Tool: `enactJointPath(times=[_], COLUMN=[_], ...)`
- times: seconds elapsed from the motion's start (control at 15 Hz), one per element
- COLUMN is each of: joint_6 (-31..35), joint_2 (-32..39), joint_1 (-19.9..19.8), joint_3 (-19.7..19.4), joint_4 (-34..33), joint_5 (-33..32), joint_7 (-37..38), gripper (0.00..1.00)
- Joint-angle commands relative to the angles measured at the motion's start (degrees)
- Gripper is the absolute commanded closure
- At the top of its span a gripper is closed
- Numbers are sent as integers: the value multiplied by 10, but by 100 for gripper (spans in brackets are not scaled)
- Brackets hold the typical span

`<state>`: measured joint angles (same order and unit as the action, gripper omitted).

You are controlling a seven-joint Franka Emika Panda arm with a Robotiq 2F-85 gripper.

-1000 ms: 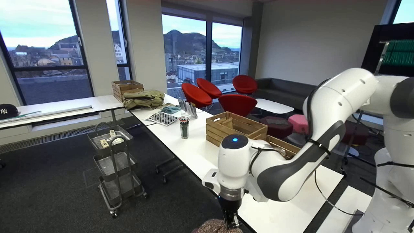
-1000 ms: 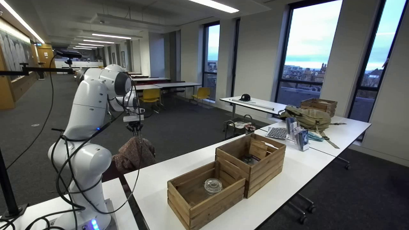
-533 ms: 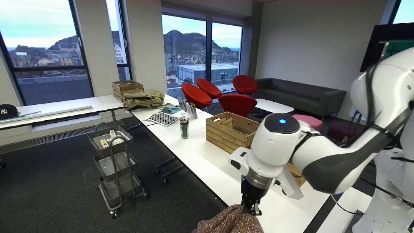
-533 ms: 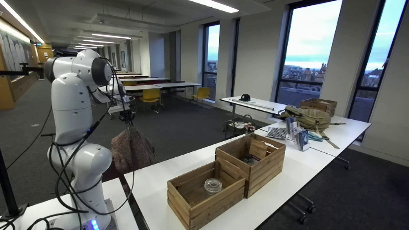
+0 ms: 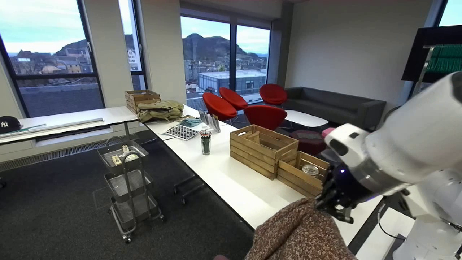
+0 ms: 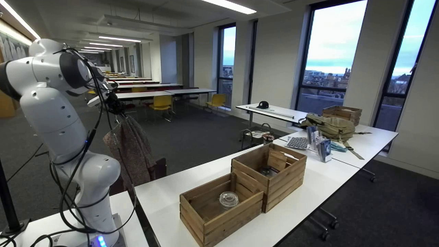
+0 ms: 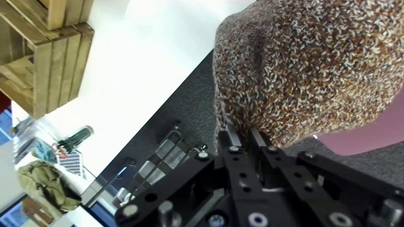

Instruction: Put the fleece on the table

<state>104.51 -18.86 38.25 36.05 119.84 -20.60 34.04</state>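
The fleece is a brown, speckled knit cloth (image 5: pixel 297 231). It hangs bunched from my gripper (image 5: pixel 326 206) in both exterior views, tapering to the fingers at its top (image 6: pixel 129 145). In the wrist view the two fingers (image 7: pixel 244 137) are close together with the knit (image 7: pixel 303 72) pinched between them. The white table (image 6: pixel 195 173) runs beside the hanging fleece. In an exterior view the cloth hangs near the table's end, overlapping its edge in the picture (image 5: pixel 234 193). The fleece's lower end is cut off or hidden behind the arm's cables and table.
Two wooden crates (image 6: pixel 269 178) (image 6: pixel 219 209) stand on the table, the nearer holding a glass jar (image 6: pixel 228 199). Further along are a cup of pencils (image 5: pixel 205 142), a checkered board (image 5: pixel 182 132) and a green backpack (image 5: pixel 162 110). A wheeled cart (image 5: pixel 128 184) stands beside the table.
My gripper has risen, tilted and drawn back toward the robot's base, with the fleece held. The fleece has lifted and now hangs longer below the fingers.
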Motion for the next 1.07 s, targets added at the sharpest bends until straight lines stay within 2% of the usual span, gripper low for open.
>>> enactJointPath(times=[0.0, 0.27, 0.6, 0.8, 1.0], joint_6=[-110, -250, -362, -402, -419], joint_2=[-97, -175, -267, -284, -261], joint_1=[-20, -36, -66, -114, -190], joint_3=[57, 98, 94, 92, 95], joint_4=[-33, -81, -73, -66, -73], joint_5=[-1, 13, 50, 50, 33], joint_7=[55, 103, 145, 151, 144], gripper=[98, 98, 98, 98, 98])
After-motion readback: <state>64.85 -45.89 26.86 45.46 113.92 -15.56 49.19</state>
